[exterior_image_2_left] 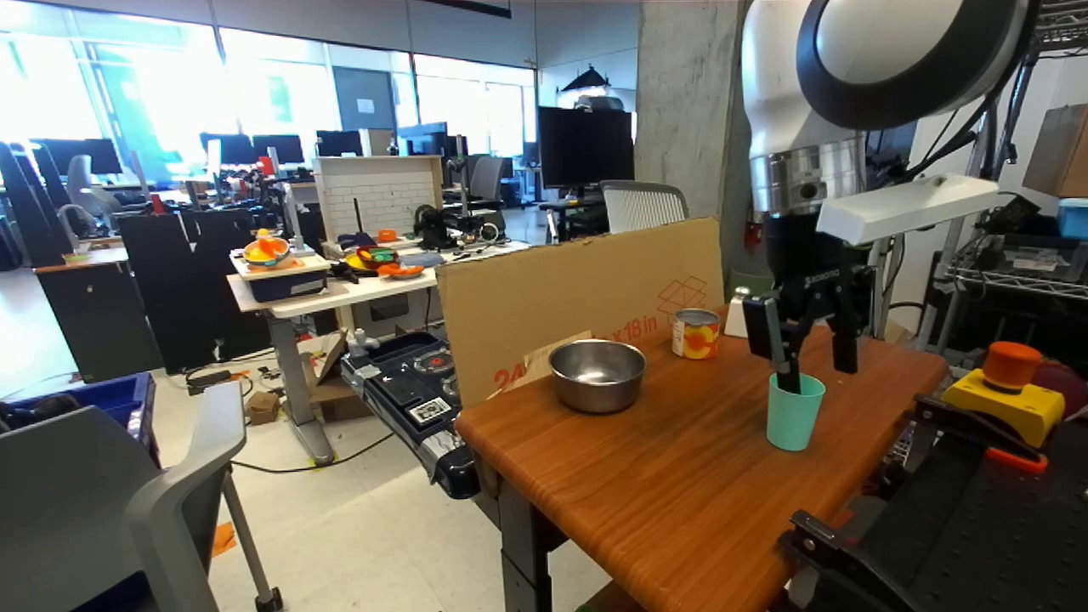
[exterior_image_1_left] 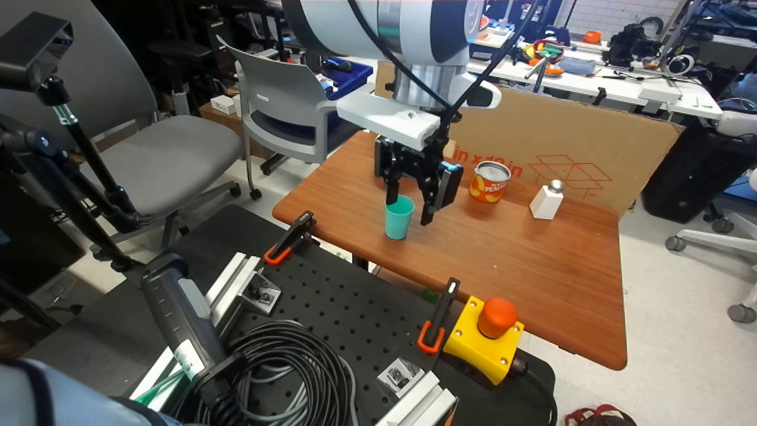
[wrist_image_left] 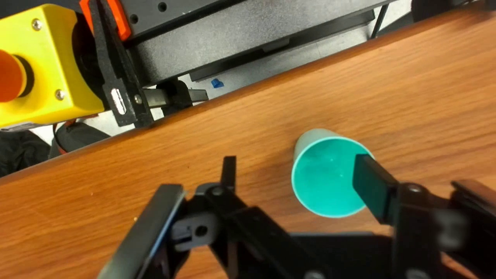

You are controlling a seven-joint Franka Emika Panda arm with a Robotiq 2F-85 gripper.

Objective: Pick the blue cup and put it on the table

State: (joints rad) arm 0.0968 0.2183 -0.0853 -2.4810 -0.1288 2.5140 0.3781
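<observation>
The teal-blue cup (exterior_image_1_left: pixel 398 222) stands upright on the reddish-brown table (exterior_image_1_left: pixel 532 266). It also shows in an exterior view (exterior_image_2_left: pixel 793 418) and, mouth up, in the wrist view (wrist_image_left: pixel 329 176). My gripper (exterior_image_1_left: pixel 409 208) is open and points down at the cup, also in an exterior view (exterior_image_2_left: pixel 817 374). In the wrist view, the gripper (wrist_image_left: pixel 296 170) has its right finger over the right side of the cup's mouth. Its left finger is apart from the cup, over the table. The right fingertip is just inside the cup. Nothing is held.
A metal bowl (exterior_image_2_left: pixel 597 393) stands at one end of the table. A peach can (exterior_image_1_left: pixel 488 188) and a white shaker (exterior_image_1_left: pixel 545 203) stand near a cardboard wall (exterior_image_1_left: pixel 591 142). Clamps (exterior_image_1_left: pixel 439 319) and a yellow button box (exterior_image_1_left: pixel 478 349) are on the black board (exterior_image_1_left: pixel 349 307) beside the table.
</observation>
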